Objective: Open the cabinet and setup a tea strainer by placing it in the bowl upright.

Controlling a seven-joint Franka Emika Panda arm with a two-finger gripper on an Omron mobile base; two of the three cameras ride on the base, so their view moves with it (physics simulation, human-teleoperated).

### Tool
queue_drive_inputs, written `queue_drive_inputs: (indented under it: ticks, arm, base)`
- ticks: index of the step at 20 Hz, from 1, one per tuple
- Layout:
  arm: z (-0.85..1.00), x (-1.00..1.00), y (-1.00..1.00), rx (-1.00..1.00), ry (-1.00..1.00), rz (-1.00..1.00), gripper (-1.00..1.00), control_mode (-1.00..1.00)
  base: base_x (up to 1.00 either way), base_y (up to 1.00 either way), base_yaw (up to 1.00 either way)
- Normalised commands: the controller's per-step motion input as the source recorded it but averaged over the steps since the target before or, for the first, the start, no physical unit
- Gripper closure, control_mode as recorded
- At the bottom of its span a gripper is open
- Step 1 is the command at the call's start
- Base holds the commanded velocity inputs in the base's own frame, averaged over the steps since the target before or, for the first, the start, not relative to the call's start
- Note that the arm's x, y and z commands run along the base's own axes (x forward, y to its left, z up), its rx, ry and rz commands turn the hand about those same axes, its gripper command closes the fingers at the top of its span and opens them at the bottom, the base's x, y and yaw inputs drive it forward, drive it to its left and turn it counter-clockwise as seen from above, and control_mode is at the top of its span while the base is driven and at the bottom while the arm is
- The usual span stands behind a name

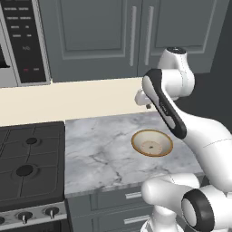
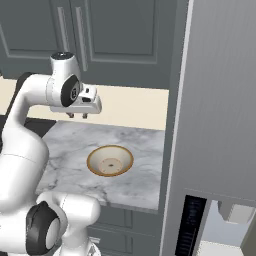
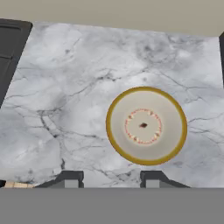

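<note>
Marble counter carries the empty bowl, while the gripper, fingers apart and holding nothing, hovers at its 7 o'clock below the shut cabinet, whose handle it must reach next.

Base views flanking; hand view overhead.

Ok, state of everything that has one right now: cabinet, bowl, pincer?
cabinet: both doors shut.
bowl: upright on the marble counter, nothing in it.
pincer: jaws apart, holding nothing, above the counter, short of the bowl.
</note>
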Motion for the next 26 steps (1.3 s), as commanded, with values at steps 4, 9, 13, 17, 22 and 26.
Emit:
queue_drive_inputs:
  ticks: [4, 9, 13, 17, 22, 26]
  arm:
    - [0.19, -0.02, 0.09, -0.04, -0.24, -0.01, -1.0, -1.0]
    - [0.8, 0.0, 0.0, -0.05, -0.48, -0.13, -1.0, -1.0]
    - [1.0, -0.02, -0.01, 0.01, -0.55, -0.15, -1.0, -1.0]
    - [1.0, -0.06, -0.11, 0.1, -0.52, -0.07, -1.0, -1.0]
    - [0.87, 0.0, -0.27, 0.12, -0.24, 0.02, -1.0, -1.0]
    - [0.11, 0.27, -0.15, 0.0, 0.09, 0.04, -1.0, -1.0]
  base:
    - [0.0, 0.0, 0.0]
    - [0.0, 0.0, 0.0]
    - [0.0, 0.0, 0.0]
    - [0.0, 0.0, 0.0]
    - [0.0, 0.0, 0.0]
    - [0.0, 0.0, 0.0]
